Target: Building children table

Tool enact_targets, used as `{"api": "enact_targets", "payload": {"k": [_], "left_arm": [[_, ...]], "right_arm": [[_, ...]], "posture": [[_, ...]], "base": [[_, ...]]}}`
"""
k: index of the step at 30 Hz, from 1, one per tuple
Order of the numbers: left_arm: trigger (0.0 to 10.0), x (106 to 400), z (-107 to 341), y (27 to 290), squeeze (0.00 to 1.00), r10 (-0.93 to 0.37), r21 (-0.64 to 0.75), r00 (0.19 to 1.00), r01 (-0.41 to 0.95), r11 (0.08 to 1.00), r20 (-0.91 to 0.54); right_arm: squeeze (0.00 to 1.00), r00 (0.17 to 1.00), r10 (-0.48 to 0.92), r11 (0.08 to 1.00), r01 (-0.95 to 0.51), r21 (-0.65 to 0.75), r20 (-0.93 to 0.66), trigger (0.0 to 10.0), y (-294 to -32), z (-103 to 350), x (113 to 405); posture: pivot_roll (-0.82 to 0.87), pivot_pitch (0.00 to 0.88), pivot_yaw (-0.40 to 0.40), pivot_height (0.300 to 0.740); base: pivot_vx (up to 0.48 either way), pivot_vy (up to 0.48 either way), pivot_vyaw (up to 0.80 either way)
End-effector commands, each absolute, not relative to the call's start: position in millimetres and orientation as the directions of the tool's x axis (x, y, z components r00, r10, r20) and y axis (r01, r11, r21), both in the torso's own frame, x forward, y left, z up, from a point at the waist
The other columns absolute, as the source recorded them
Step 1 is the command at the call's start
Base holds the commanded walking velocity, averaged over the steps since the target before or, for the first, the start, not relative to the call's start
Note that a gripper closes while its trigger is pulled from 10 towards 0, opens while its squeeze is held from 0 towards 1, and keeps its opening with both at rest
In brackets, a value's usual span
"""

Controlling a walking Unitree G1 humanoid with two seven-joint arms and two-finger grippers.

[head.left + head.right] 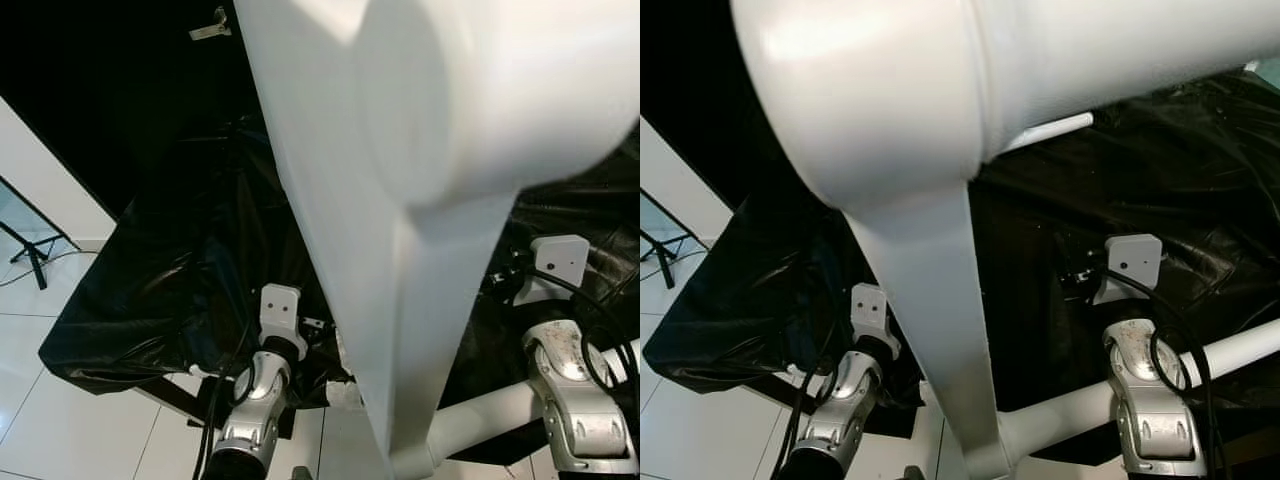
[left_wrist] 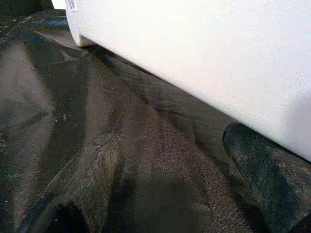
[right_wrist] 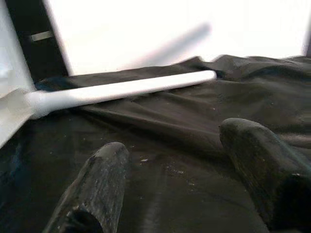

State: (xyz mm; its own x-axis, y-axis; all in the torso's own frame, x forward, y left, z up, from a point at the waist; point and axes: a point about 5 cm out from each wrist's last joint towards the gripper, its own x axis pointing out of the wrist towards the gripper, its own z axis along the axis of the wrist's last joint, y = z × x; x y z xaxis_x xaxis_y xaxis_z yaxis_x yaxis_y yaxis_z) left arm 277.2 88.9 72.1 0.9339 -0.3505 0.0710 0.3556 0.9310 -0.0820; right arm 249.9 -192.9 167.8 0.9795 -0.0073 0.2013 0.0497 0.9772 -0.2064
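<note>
A white table frame (image 1: pixel 940 300) was seen close before the head camera, its thick leg (image 1: pixel 1040 60) filling the upper view and a thinner rod (image 3: pixel 121 90) lying across the black sheet (image 3: pixel 184 160) on the desk. The left hand (image 2: pixel 165 194) was spread, empty, just beneath a white panel (image 2: pixel 194 63). The right hand (image 3: pixel 184 179) was likewise spread and empty, the rod lying crosswise ahead of it; the right hand was judged the nearer.

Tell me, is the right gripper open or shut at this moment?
Open. In the right wrist view the right gripper has its two black fingers apart, with only black sheet between them.
</note>
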Motion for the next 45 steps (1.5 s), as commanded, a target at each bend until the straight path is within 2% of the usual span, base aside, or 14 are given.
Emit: {"api": "enact_targets", "payload": {"k": [1, 5, 9, 26, 36, 40, 45], "left_arm": [[10.0, 281, 94, 97, 0.00, -0.284, -0.106, 0.940, 0.307, 0.946, 0.187], [10.0, 278, 94, 105, 0.00, -0.232, -0.114, 0.954, 0.256, 0.960, 0.187], [10.0, 274, 95, 110, 0.00, -0.211, -0.107, 0.959, 0.234, 0.966, 0.189], [10.0, 282, 102, 100, 0.00, -0.254, -0.083, 0.947, 0.274, 0.958, 0.195], [10.0, 300, 107, 75, 0.00, -0.321, -0.076, 0.931, 0.338, 0.938, 0.176], [10.0, 311, 119, 52, 0.00, -0.376, -0.073, 0.905, 0.396, 0.915, 0.199], [10.0, 314, 118, 44, 0.00, -0.407, -0.059, 0.896, 0.423, 0.904, 0.180]], "right_arm": [[0.00, 0.980, -0.078, 0.979, 0.110, -0.171, 0.182, 10.0, -198, 160, 249], [0.00, 0.977, -0.099, 0.981, 0.127, -0.145, 0.187, 10.0, -201, 158, 243], [0.00, 0.981, -0.063, 0.980, 0.096, -0.174, 0.183, 10.0, -201, 157, 237], [0.00, 0.977, -0.081, 0.970, 0.123, -0.208, 0.198, 10.0, -201, 160, 241], [0.00, 0.975, -0.094, 0.969, 0.136, -0.206, 0.203, 10.0, -201, 161, 242], [0.00, 0.973, -0.097, 0.969, 0.141, -0.204, 0.208, 10.0, -200, 163, 244], [0.00, 0.972, -0.102, 0.968, 0.146, -0.203, 0.213, 10.0, -200, 164, 244]], "posture": [[0.07, 0.000, 0.106, 0.740], [0.08, 0.000, 0.102, 0.740], [0.09, 0.000, 0.090, 0.740], [0.07, 0.000, 0.097, 0.740], [0.06, 0.000, 0.100, 0.740], [0.06, 0.000, 0.101, 0.740], [0.05, 0.000, 0.105, 0.740]], "base": [[0.000, 0.000, 0.00], [0.000, 0.000, 0.00], [0.000, 0.000, 0.00], [0.000, 0.000, 0.00], [0.000, 0.000, 0.00], [0.000, 0.000, 0.00], [0.000, 0.000, 0.00]]}}
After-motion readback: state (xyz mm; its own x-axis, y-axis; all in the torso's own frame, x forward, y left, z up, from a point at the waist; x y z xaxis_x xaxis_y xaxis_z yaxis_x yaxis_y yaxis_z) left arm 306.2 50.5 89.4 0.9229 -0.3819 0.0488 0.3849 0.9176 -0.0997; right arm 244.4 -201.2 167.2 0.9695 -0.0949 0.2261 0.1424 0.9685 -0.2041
